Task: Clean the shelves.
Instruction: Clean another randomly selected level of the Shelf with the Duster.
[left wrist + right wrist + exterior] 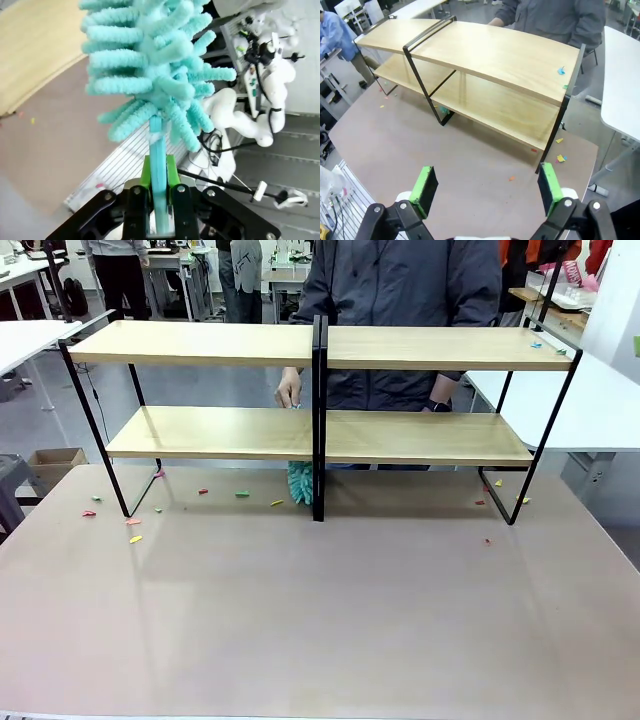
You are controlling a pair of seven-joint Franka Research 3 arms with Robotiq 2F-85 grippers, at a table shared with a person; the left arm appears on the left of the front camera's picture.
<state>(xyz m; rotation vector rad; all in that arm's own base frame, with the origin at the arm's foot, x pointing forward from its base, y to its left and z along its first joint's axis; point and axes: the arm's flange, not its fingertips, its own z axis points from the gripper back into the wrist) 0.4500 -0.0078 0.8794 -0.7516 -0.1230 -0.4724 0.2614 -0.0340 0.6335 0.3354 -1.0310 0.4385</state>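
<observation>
The shelves [320, 435], light-wood boards in a thin black frame, stand across the far half of the table, and from above they show as shelves [495, 55]. In the left wrist view my left gripper [159, 172] is shut on the handle of a fluffy teal duster [150, 65], whose head points toward a shelf board [35, 50]. My right gripper [487, 187] hangs open above the table in front of the rack, holding nothing. A person's hand [289, 390] is behind the lower board, and a second teal duster [300, 483] hangs below it. A blue scrap [561, 71] lies on the top board.
Small coloured scraps [133, 530] litter the table [330, 620] near the rack's left leg, with more scraps [560, 157] by the right leg. White tables [610, 400] flank the rack. A cardboard box [55, 462] sits on the floor at left.
</observation>
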